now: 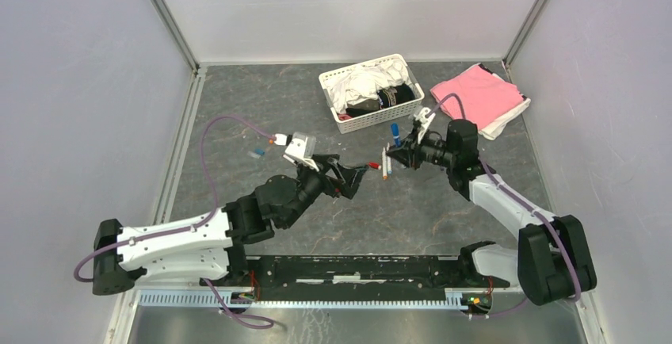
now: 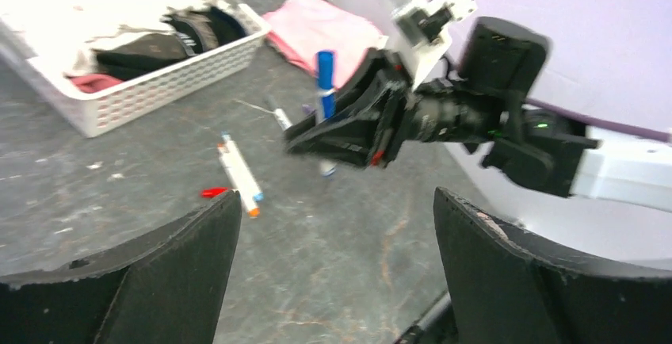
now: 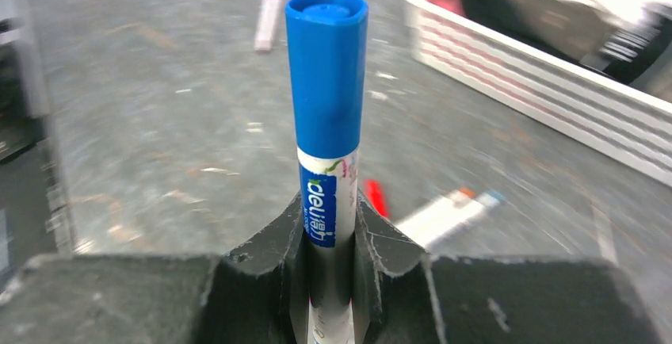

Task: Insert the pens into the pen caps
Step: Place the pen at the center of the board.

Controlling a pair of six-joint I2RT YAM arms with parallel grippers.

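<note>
R gripper point(image 3: 329, 237) clamps blue-capped pen point(image 3: 326, 82) upright near the basket point(image 3: 539, 82). L gripper point(image 2: 334, 201) hangs w/ jaws wide apart over table point(image 2: 333, 288). Two white pens point(image 2: 240, 171) and red cap point(image 2: 212, 193) lie btwn the arms.

The dark grey mottled desk point(image 1: 396, 217) carries a white slatted basket point(image 1: 372, 120) at its far side, with a folded pink cloth point(image 1: 475, 94) near its right. Mid-desk, two white pens point(image 1: 386, 164) lie side by side, a red cap point(image 2: 212, 193) beside them. A blue cap point(image 1: 256, 154) lies well left.
</note>
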